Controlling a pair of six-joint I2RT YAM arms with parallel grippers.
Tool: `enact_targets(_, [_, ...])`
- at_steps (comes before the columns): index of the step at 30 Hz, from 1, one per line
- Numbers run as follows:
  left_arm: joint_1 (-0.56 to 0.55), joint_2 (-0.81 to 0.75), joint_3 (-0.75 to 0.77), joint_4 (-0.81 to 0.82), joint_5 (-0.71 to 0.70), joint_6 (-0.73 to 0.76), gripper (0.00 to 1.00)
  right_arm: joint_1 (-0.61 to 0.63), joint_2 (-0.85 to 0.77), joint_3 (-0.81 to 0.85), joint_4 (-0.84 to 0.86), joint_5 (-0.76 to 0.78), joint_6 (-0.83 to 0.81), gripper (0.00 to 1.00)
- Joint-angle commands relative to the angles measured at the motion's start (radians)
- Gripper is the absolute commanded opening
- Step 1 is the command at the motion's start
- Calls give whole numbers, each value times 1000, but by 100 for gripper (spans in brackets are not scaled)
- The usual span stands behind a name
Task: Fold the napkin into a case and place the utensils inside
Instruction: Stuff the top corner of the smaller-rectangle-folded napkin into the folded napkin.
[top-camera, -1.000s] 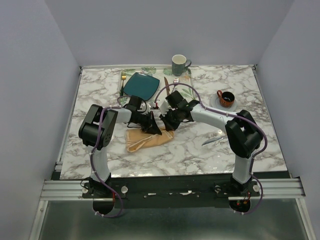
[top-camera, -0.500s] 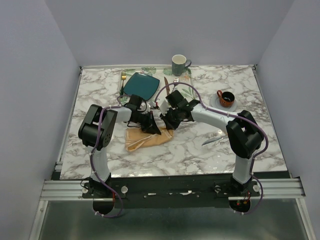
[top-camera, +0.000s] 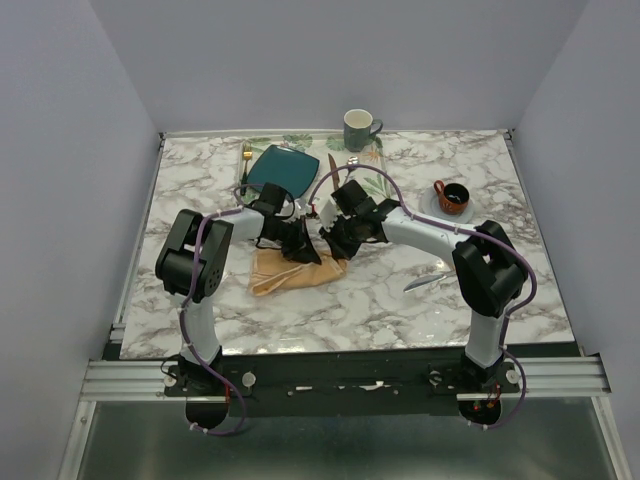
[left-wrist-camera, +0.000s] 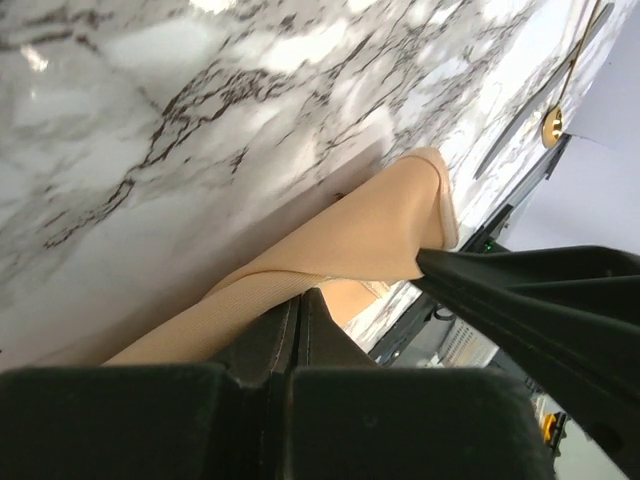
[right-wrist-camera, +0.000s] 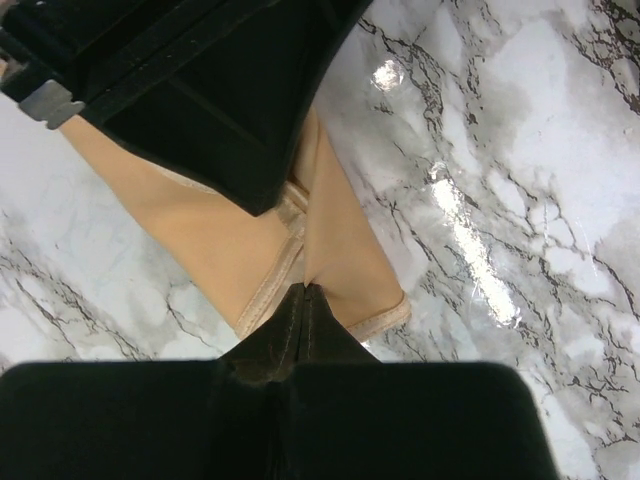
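The peach-tan napkin lies partly folded on the marble table, in front of both arms. My left gripper is shut on a raised fold of the napkin; its jaws are pressed together on the cloth. My right gripper is shut on the napkin's hemmed edge, its tips meeting at the fold. The two grippers sit close together over the cloth. The silver knife lies to the right on the table. In the left wrist view the gold spoon lies beside the knife.
A teal plate, a gold fork and a brown-handled knife sit on the leaf-patterned tray at the back. A green mug stands behind them. A brown cup on a saucer is at the right.
My left gripper has shifted slightly back and left with the cloth, pulling the napkin's left part back a little. The right gripper has stayed put.
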Motion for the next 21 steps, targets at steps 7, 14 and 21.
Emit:
enact_targets(7, [-18,21,83,-21,12,-2,0,6,-2,29,0,-35,4,1])
enact_targets(14, [-26,23,86,15,52,-6,0,6,29,42,-1,5,-9,1])
enact_targets(21, [-30,58,105,33,55,1,0,6,49,51,-1,25,-7,1])
